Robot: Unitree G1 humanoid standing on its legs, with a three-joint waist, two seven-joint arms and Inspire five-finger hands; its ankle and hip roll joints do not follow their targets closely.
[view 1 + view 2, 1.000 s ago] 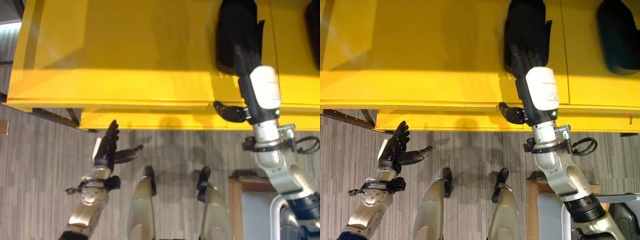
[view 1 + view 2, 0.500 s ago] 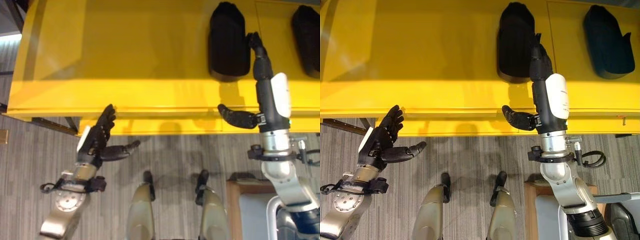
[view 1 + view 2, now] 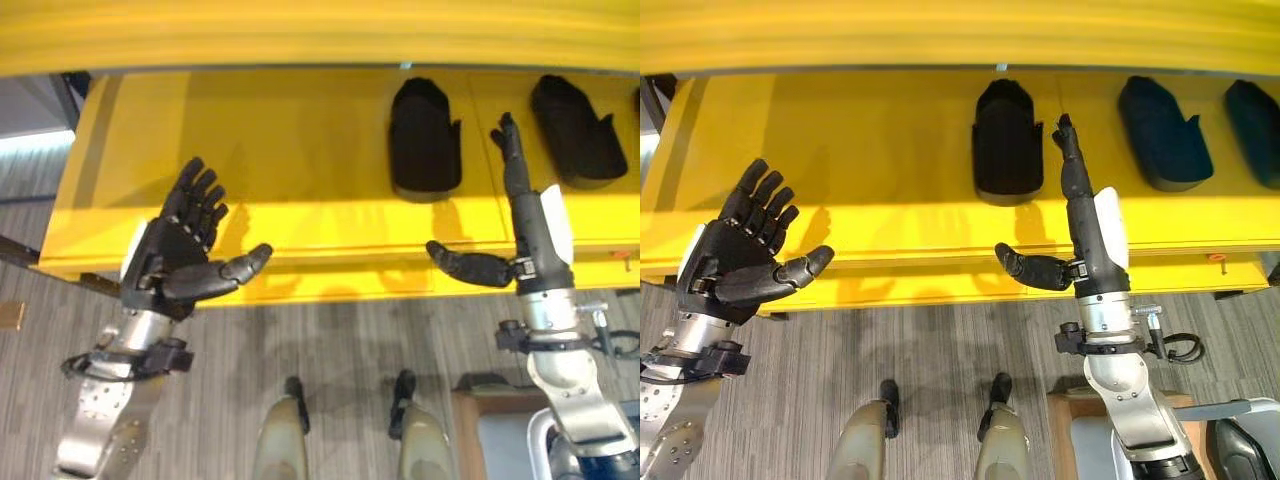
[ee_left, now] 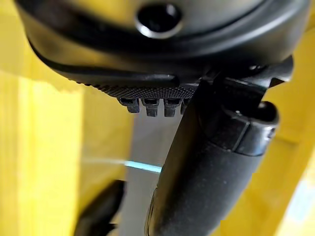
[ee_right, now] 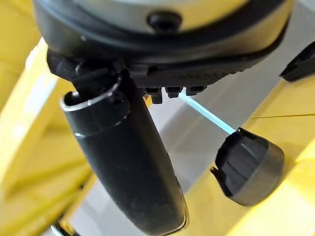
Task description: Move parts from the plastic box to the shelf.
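Where the black parts lay, the yellow shelf [image 3: 870,150] carried them in a row along its right half: one part [image 3: 1007,140] near the middle, a second [image 3: 1163,132] beside it toward the right, and a third [image 3: 1255,118] at the right end. The left half of the shelf stood bare, open room up to the left edge, with an upper yellow board [image 3: 960,35] overhanging the back. The right hand [image 3: 1085,235] rose over the front edge just right of the middle part, fingers [image 3: 1070,160] straight and pointing at the gap between the first two parts, thumb out sideways, holding nothing and not touching either part. The left hand [image 3: 735,262] was raised before the shelf's left front corner, palm showing, fingers spread wide, empty. Grey floor [image 3: 940,340] lay below the front edge.
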